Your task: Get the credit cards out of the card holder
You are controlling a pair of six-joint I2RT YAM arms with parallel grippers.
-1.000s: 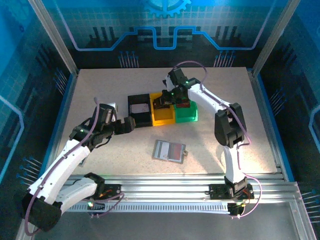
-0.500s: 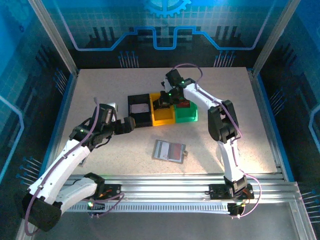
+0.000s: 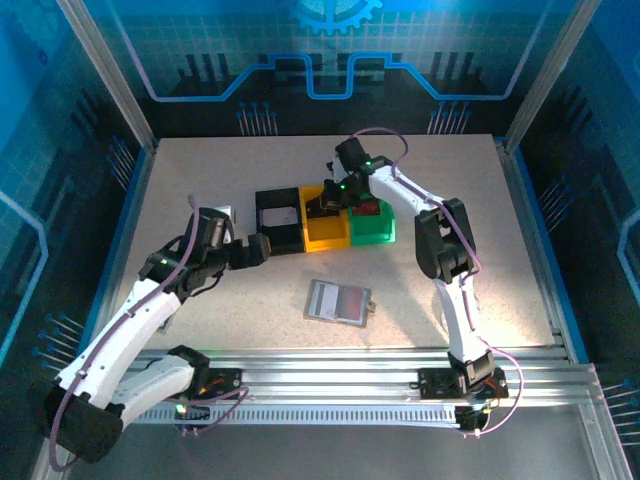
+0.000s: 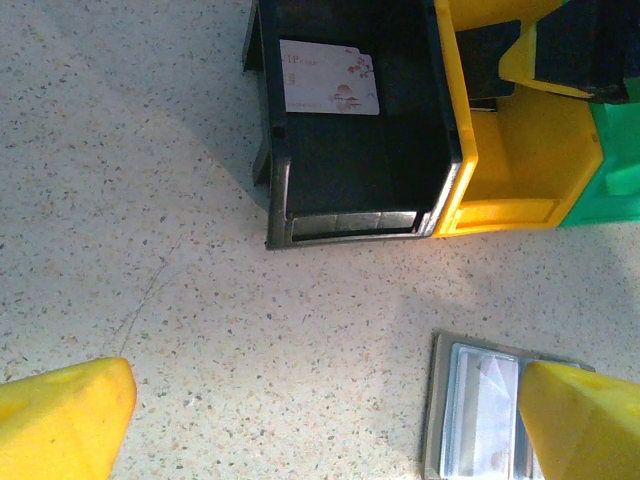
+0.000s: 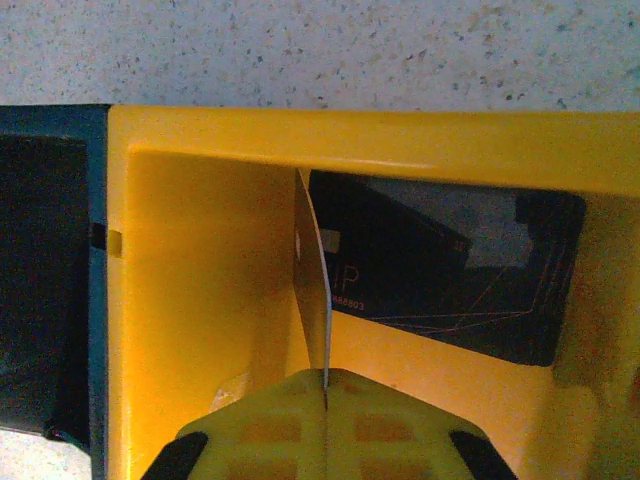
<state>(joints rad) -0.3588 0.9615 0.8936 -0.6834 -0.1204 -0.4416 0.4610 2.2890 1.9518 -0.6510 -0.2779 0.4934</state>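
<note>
1. A speckled beige table (image 3: 250, 300) is enclosed by blue patterned walls (image 3: 450, 50).
2. Three bins are counted in a row ahead of the left fingers: black (image 4: 350, 222), yellow (image 4: 500, 210), green (image 4: 612, 170).
3. One card holder (image 4: 475, 415) is laid open on the table, partly hidden behind one left finger.
4. The left gripper (image 4: 325, 390) is spread wide and empty.
5. The right gripper (image 5: 325, 395) is clenched on a thin card (image 5: 313, 280), held edge-on inside the yellow bin.
6. Four cards are counted outside the holder: the thin card, a dark card (image 5: 450, 270) flat beyond the right fingers, a pale card (image 4: 330, 78) in the black bin, and a red card (image 3: 368, 209) in the green bin.
</note>
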